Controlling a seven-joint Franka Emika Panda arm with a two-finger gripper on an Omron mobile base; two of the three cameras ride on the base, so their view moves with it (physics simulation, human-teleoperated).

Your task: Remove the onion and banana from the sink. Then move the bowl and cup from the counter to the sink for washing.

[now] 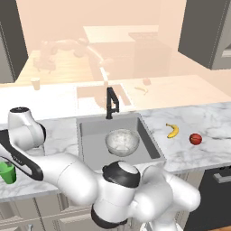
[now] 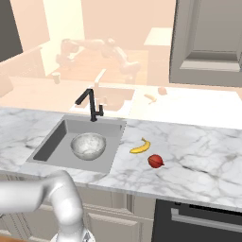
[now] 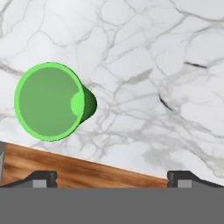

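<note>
The grey-white speckled bowl [image 1: 122,142] [image 2: 88,145] lies in the grey sink [image 1: 90,135] [image 2: 49,144]. Right of the sink, the yellow banana [image 1: 172,130] [image 2: 140,147] and the red onion [image 1: 195,139] [image 2: 155,161] rest on the white marble counter [image 1: 207,119] [image 2: 198,151]. The green cup [image 1: 6,173] [image 3: 49,101] stands upright on the counter at the far left, close to the front edge. My gripper [image 3: 112,178] hangs open above the counter, nothing between its fingertips [image 3: 41,177]. In the hand view the cup sits up and to the left of the gap.
A black faucet [image 1: 110,103] [image 2: 92,105] rises behind the sink. The counter's front edge crosses the hand view, with wooden floor [image 3: 87,168] below it. A dark appliance front [image 2: 198,217] sits under the counter at the right. Pale peach-tinted shapes fill the background.
</note>
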